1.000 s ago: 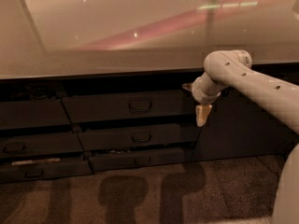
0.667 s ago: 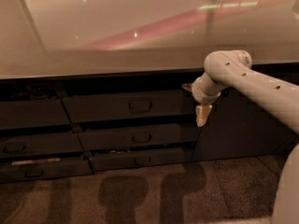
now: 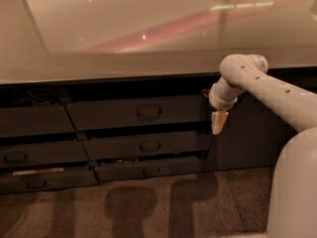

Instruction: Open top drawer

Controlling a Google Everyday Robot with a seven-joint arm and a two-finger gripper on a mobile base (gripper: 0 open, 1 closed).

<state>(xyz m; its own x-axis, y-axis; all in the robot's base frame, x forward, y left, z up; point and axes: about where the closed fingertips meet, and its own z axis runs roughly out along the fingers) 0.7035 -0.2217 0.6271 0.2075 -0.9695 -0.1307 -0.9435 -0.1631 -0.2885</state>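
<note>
The top drawer (image 3: pixel 119 113) is the widest dark grey front under the counter, with a small rectangular pull handle (image 3: pixel 148 112) at its centre. Its front stands a little forward of the cabinet face, with a dark gap above it. My gripper (image 3: pixel 218 123) hangs pointing down from the pale arm (image 3: pixel 267 86), just past the drawer's right end and level with its lower edge. It is well to the right of the handle and holds nothing that I can see.
Two narrower drawer fronts (image 3: pixel 148 146) (image 3: pixel 148 170) sit below the top drawer, each slightly out. More drawers (image 3: pixel 29 155) are at the left. A glossy countertop (image 3: pixel 124 38) overhangs them all. A dark cabinet door (image 3: pixel 247 138) is behind the arm. The floor (image 3: pixel 148 207) is speckled.
</note>
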